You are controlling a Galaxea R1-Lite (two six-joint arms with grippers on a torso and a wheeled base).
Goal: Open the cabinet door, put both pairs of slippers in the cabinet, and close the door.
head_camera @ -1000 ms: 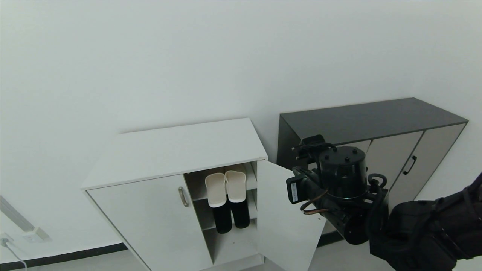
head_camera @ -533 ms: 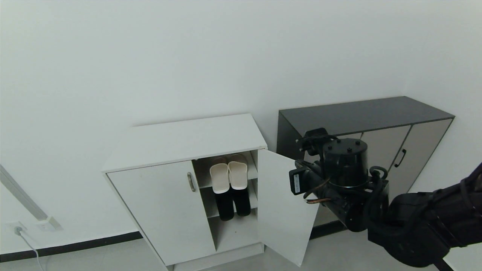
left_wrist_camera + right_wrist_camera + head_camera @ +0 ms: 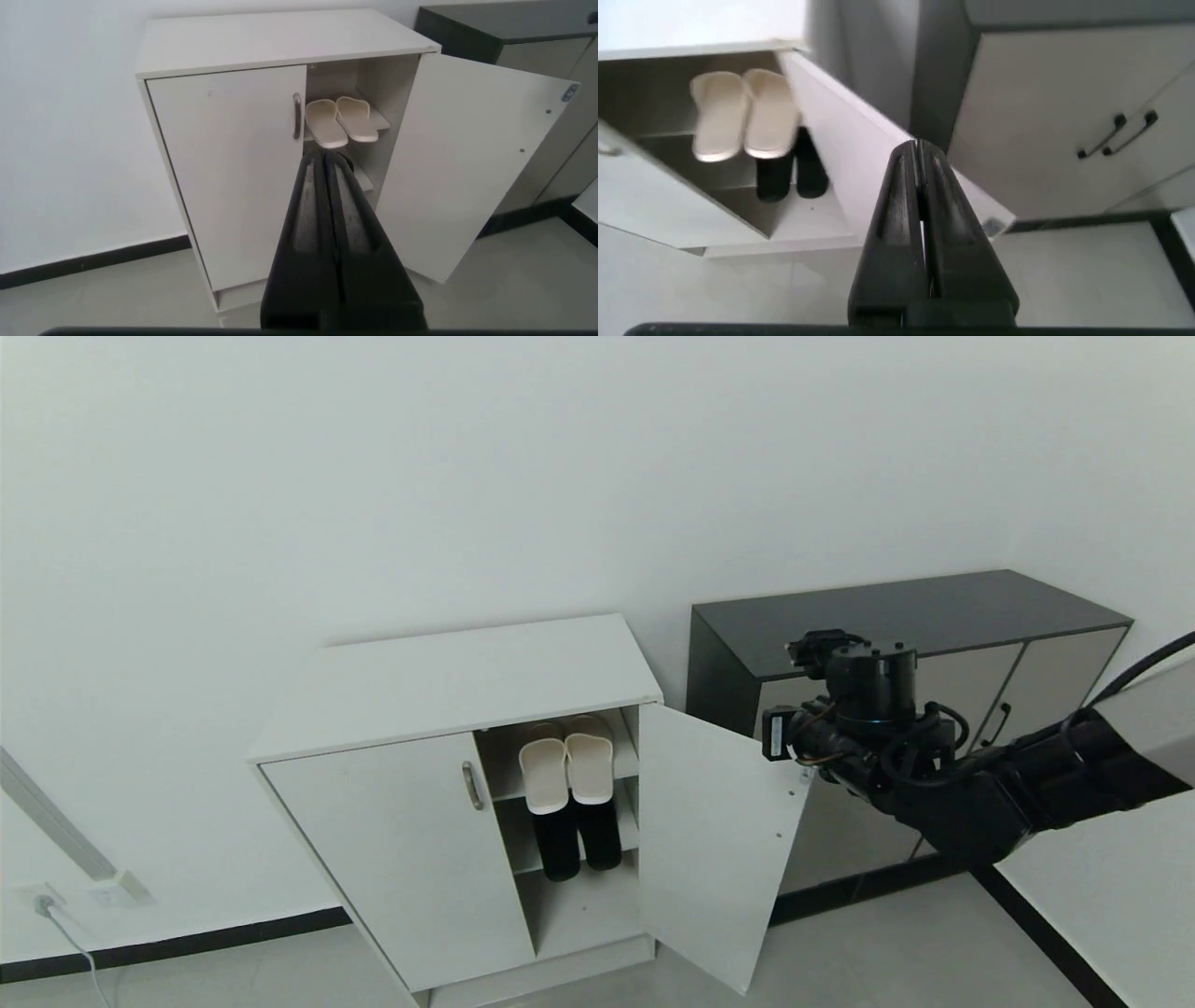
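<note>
Plain white cabinet (image 3: 448,681), cream slippers (image 3: 567,767), black slippers (image 3: 579,840), dark grey sideboard (image 3: 896,607)

The white cabinet (image 3: 448,681) stands on the floor (image 3: 887,952) beside a dark cabinet (image 3: 896,616), its upper shelf (image 3: 626,767) carrying a cream pair of slippers (image 3: 567,770) and the shelf below (image 3: 631,845) a black pair (image 3: 579,840).

So the right arm (image 3: 990,789) is stretched out in front, forearm angled slightly up toward the wrist. On the right hand (image 3: 920,154) both fingers are pressed flat together, nothing between them. Same deal for the left hand (image 3: 329,168), fingers together and empty.
</note>
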